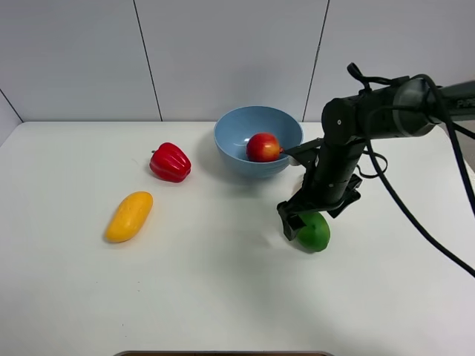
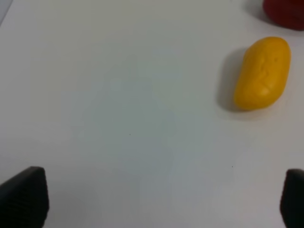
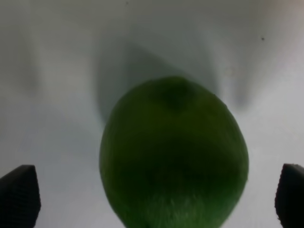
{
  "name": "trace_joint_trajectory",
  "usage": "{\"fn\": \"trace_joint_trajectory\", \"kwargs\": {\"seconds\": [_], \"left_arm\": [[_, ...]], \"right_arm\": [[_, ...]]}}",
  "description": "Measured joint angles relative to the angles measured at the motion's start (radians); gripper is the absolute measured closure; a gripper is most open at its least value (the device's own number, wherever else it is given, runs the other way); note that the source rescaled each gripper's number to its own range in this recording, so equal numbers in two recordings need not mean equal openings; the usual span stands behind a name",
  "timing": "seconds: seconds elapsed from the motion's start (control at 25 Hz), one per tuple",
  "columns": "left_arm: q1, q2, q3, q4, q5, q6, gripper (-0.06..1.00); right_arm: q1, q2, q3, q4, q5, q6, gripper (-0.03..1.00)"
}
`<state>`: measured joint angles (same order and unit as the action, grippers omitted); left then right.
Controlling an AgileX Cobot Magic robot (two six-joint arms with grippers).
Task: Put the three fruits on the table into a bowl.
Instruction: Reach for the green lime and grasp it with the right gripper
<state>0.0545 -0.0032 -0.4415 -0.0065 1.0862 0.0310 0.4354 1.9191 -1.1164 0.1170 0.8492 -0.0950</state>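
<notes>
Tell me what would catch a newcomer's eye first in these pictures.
The black right gripper, jaws wide open, straddles the green lime on the white table, right of centre. Behind it, the red-yellow apple sits in the light-blue bowl; the yellow mango and a red pepper lie apart on the left.

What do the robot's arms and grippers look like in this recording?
The right arm is matte black, built of cylindrical links with a round joint housing. Loose black cables loop off it. The right gripper is black too. Of the left gripper, only black, finely ribbed pads show.
</notes>
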Motion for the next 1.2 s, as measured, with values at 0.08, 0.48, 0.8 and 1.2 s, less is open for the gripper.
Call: {"fn": "trace_joint_trajectory", "kwargs": {"seconds": [0.08,0.48,0.8,1.2], "left_arm": [[0.0,0.0,0.0,0.0,0.0,0.0,-0.06],[0.0,0.0,0.0,0.0,0.0,0.0,-0.06],[0.0,0.0,0.0,0.0,0.0,0.0,-0.06],[0.0,0.0,0.0,0.0,0.0,0.0,-0.06]], "right_arm": [[0.0,0.02,0.0,0.002,-0.011,0.0,-0.03],[0.0,0.086,0.0,0.018,-0.028,0.0,0.07],[0.0,0.086,0.0,0.008,-0.052,0.005,0.3],[0.0,0.086,0.0,-0.01,-0.072,0.018,0.32]]}}
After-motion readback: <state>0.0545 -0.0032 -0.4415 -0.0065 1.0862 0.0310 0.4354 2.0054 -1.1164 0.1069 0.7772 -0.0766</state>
